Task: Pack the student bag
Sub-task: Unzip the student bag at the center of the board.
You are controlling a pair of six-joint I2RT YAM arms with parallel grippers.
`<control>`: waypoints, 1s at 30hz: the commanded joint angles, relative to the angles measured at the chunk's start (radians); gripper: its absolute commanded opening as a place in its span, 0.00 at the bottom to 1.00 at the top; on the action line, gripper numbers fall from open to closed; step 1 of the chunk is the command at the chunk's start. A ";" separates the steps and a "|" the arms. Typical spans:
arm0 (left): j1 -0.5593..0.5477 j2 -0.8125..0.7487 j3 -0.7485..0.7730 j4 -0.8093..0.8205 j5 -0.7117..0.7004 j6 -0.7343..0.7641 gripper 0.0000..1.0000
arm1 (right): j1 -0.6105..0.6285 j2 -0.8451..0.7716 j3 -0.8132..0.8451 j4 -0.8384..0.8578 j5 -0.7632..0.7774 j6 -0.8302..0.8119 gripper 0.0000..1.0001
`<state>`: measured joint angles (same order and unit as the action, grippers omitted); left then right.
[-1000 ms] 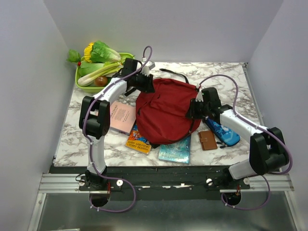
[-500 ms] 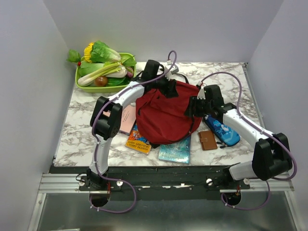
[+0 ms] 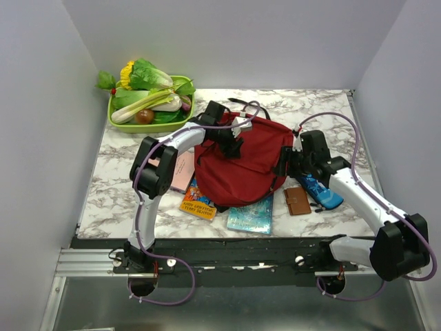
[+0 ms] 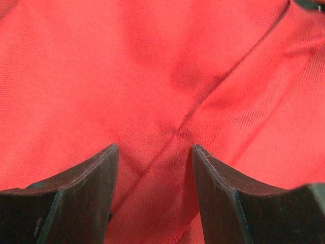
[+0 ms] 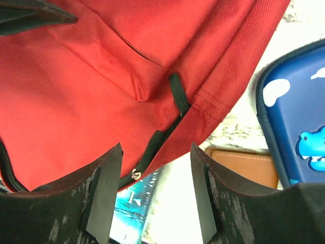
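The student bag (image 3: 241,172) is a dark red backpack lying in the middle of the marble table, with a black strap behind it. My left gripper (image 3: 231,145) is over the bag's upper middle. In the left wrist view its jaws are apart (image 4: 155,168) and red fabric (image 4: 167,76) with a seam fills the frame. My right gripper (image 3: 281,164) is at the bag's right edge, open (image 5: 156,152) and empty. It hangs above the bag's black zipper (image 5: 152,152) with a small metal pull.
A green tray (image 3: 116,124) of vegetables stands at the back left. A pink book (image 3: 173,167), an orange book (image 3: 198,202) and a teal book (image 3: 251,215) poke out from under the bag. A brown wallet (image 3: 298,200) and a blue pencil case (image 3: 318,189) lie to its right.
My left gripper has moved from the bag's back left edge over its top toward the middle. My right gripper has shifted slightly right and nearer along the bag's right edge.
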<state>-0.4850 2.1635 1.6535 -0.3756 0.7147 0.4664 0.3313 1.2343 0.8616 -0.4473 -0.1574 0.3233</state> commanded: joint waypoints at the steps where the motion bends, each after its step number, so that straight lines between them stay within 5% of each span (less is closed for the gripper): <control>1: -0.003 -0.073 -0.038 -0.121 0.014 0.248 0.67 | -0.008 0.000 -0.019 -0.044 0.033 0.023 0.65; 18: -0.012 -0.186 -0.159 -0.175 0.049 0.256 0.62 | -0.021 0.461 0.385 0.068 0.082 -0.043 0.61; 26: 0.014 -0.199 -0.089 0.099 0.040 -0.174 0.64 | 0.023 0.495 0.358 0.137 -0.050 -0.050 0.53; 30: 0.013 -0.183 -0.089 0.231 -0.015 -0.244 0.65 | 0.051 0.498 0.341 0.166 -0.132 -0.053 0.52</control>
<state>-0.4770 2.0010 1.5433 -0.3428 0.7341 0.3878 0.3534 1.7222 1.2255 -0.3374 -0.1780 0.2863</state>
